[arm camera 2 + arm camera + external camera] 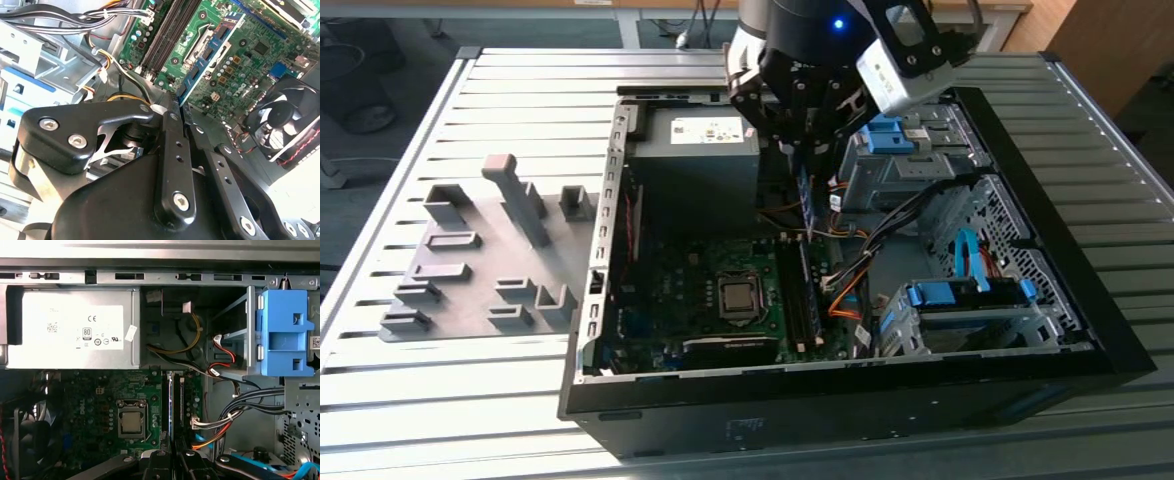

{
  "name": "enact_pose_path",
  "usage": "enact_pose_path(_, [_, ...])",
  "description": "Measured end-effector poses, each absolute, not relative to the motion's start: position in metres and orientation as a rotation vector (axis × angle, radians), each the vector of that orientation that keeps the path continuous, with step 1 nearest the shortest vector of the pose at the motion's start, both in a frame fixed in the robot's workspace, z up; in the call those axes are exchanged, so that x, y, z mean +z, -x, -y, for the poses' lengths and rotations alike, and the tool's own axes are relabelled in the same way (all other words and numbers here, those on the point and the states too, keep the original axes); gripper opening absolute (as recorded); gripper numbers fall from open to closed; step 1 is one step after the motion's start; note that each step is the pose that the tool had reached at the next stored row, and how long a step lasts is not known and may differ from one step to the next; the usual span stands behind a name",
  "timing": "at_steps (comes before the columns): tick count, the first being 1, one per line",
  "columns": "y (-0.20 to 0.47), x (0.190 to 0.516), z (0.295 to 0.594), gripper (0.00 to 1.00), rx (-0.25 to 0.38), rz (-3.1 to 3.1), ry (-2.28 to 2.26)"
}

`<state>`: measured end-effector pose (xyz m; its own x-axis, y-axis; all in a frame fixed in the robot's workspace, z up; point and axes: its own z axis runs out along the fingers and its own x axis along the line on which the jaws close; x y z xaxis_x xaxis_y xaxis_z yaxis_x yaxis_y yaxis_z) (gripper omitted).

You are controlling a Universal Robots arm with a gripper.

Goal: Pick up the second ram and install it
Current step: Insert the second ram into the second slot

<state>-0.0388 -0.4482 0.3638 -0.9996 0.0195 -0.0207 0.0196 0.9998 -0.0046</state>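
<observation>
The hand (pixel 811 160) is pinching the second ram (pixel 817 205) edgewise between its fingers, the stick hanging straight below it over the motherboard (pixel 720 300) slots.

A blue-green ram (pixel 207 57) hangs from the black tool (pixel 811 150) over a green motherboard (pixel 100 405), beside blue clips (pixel 282 332).

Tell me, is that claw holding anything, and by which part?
Yes. The claw is shut on the second ram, gripping its upper end, so the thin stick hangs edge-down over the motherboard inside the open computer case.
</observation>
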Motion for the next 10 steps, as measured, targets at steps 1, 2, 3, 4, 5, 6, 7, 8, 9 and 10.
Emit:
enact_pose_path(1, [0.039,0.362,0.448,0.14,-0.008,-3.121,-0.031])
enact_pose_path(2, [0.039,0.361,0.448,0.14,-0.007,-3.121,-0.032])
enact_pose_path(3, [0.038,0.359,0.448,0.14,-0.008,-3.121,-0.033])
enact_pose_path(4, [0.038,0.358,0.448,0.14,-0.008,-3.121,-0.033])
enact_pose_path(5, [0.038,0.356,0.448,0.14,-0.008,-3.121,-0.034])
enact_pose_path(6, [0.038,0.354,0.448,0.14,-0.008,-3.121,-0.036])
enact_pose_path(7, [0.038,0.353,0.448,0.14,-0.008,-3.121,-0.039])
enact_pose_path(8, [0.038,0.352,0.448,0.14,-0.008,-3.121,-0.041])
enact_pose_path(9, [0.037,0.35,0.448,0.14,-0.008,-3.121,-0.043])
enact_pose_path(10, [0.036,0.35,0.448,0.14,-0.008,-3.121,-0.045])
